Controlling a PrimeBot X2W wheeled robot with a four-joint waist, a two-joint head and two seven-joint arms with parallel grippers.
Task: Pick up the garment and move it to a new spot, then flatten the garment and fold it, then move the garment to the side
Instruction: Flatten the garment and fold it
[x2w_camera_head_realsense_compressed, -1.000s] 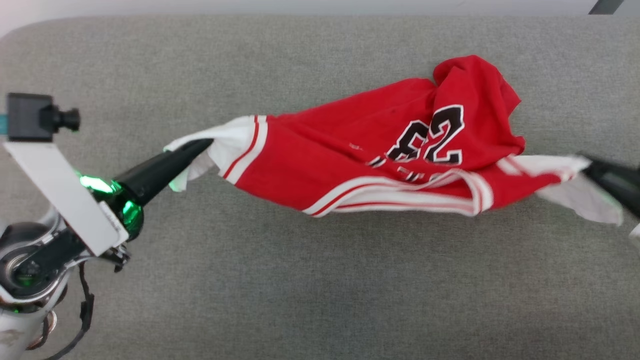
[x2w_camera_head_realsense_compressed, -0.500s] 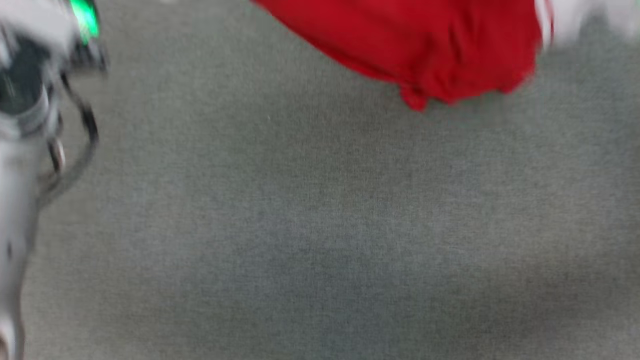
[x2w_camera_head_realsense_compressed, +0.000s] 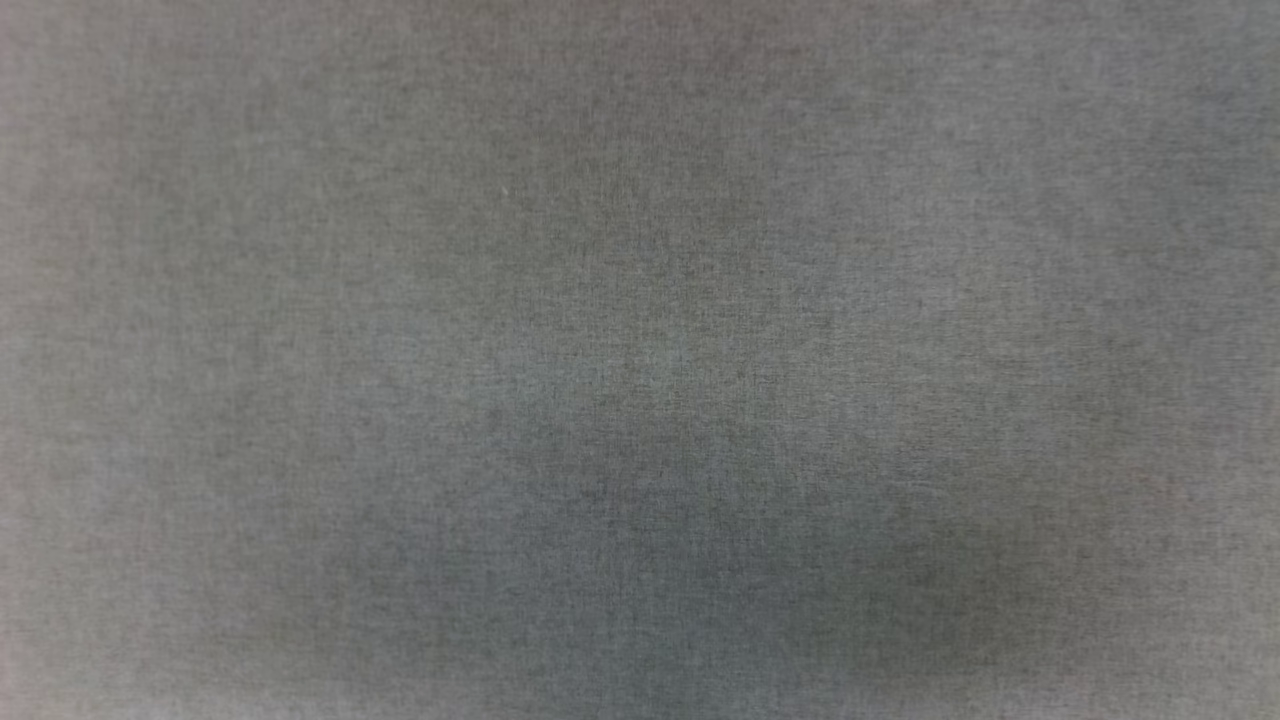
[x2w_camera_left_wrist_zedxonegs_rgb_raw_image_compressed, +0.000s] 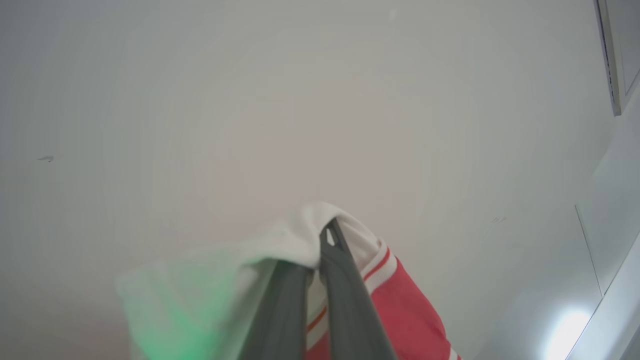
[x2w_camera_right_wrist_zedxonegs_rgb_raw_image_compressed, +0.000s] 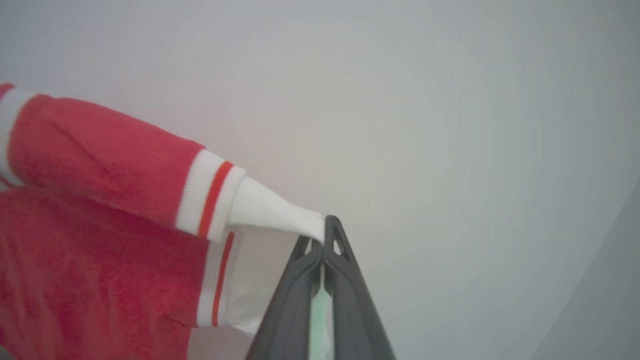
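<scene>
Grey woven tabletop (x2w_camera_head_realsense_compressed: 640, 360) spreads below the head camera. Red garment (x2w_camera_right_wrist_zedxonegs_rgb_raw_image_compressed: 100, 240) hangs lifted off it, held up at both ends, so the pick-up looks done and the carry to a new spot seems under way; laying down, flattening, folding and moving aside are all left. Left pincer (x2w_camera_left_wrist_zedxonegs_rgb_raw_image_compressed: 327, 235) is clamped on one white sleeve end, right pincer (x2w_camera_right_wrist_zedxonegs_rgb_raw_image_compressed: 324, 230) on the other

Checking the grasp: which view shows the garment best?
Right wrist view: the garment shows red body, striped trim and white sleeve pinched by the right hand. Left wrist view: bunched white sleeve in the left hand, little red. Head view: grey surface.
</scene>
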